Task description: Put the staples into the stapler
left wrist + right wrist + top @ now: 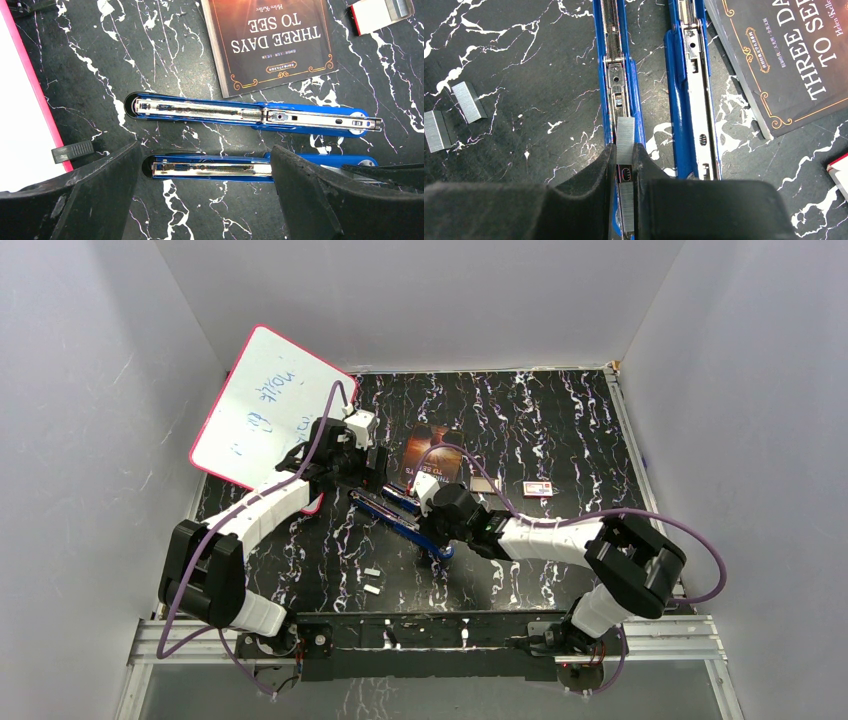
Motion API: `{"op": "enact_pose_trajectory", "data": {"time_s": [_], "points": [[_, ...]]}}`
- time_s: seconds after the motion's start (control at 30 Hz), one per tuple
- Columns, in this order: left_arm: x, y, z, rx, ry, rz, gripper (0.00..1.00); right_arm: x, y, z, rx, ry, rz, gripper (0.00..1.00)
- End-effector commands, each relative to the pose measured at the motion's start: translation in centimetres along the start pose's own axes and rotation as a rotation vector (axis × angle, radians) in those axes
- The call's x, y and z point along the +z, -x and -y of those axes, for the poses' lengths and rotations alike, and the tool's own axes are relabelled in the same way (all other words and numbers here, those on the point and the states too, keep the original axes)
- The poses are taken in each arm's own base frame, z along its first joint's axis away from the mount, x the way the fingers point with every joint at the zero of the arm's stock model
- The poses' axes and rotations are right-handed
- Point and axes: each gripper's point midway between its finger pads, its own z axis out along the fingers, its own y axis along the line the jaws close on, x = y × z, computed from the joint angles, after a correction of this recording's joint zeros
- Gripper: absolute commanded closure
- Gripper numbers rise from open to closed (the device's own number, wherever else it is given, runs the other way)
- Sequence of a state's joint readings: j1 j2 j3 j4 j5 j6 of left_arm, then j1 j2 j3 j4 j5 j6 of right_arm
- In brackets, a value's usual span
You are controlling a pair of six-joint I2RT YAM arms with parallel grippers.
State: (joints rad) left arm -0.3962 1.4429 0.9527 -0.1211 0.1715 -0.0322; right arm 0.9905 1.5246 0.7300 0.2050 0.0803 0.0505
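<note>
Here the right claw (624, 151) pinches a ribbed silvery staple strip (625, 131); left claw (205, 149) gapes

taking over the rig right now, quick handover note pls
Left tool: open, empty.
Right tool: shut on a staple strip, which lies along the open magazine of the blue stapler farther from the book.
Second blue stapler also lies open. Two spare strips lie loose nearby.
Done: one strip picked up, at the magazine.
Left: seat it, release, close the stapler.
</note>
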Motion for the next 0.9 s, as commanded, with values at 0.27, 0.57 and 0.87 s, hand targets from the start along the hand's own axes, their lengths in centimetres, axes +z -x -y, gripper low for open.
{"op": "enact_pose_trajectory", "data": {"time_s": [0.27, 0.57, 0.87], "points": [[-0.8, 0.9, 0.3, 0.023, -0.004, 0.026, 0.02, -0.5, 2.2, -0.3, -0.011, 0.003, 0.051, 0.97], [-0.8, 0.9, 0.3, 0.023, -0.004, 0.027, 0.02, -1.8, 5.5, -0.9, -0.044, 0.038, 0.161, 0.97], [-0.8, 0.8, 0.3, 0.024, -0.002, 0.024, 0.02, -1.0, 4.3, -1.3, -0.035, 0.061, 0.122, 0.97]]}}
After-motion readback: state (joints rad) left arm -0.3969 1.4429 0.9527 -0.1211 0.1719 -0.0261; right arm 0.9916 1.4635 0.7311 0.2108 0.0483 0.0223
